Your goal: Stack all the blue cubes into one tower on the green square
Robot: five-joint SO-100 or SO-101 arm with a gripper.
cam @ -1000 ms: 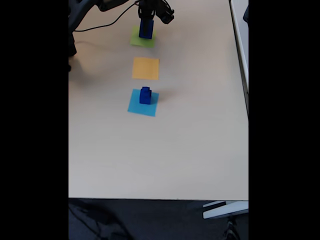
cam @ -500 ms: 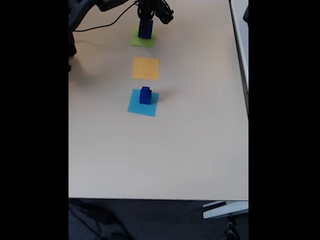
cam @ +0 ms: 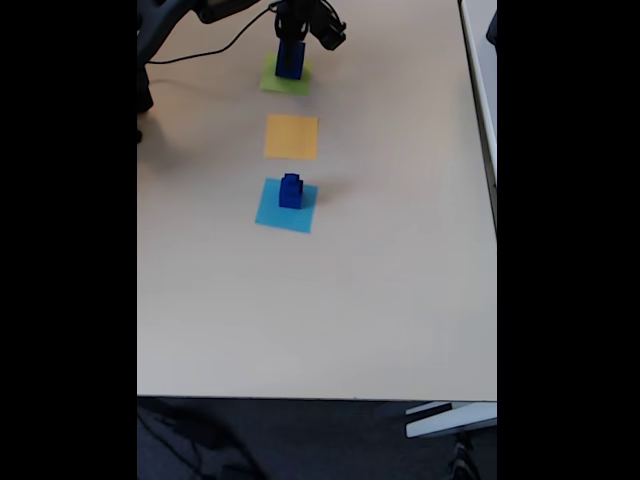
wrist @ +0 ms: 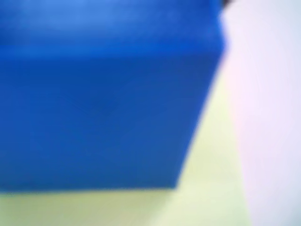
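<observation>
In the fixed view the gripper [cam: 291,38] is black, with a dark bulky block just to its right. Behind it the arm [cam: 165,15] is dark grey, and a thin black cable [cam: 215,50] hangs from it.

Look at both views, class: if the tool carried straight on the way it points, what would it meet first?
Probably the blue cube on the green square. The tool points down right over it; whether they already touch is unclear.
</observation>
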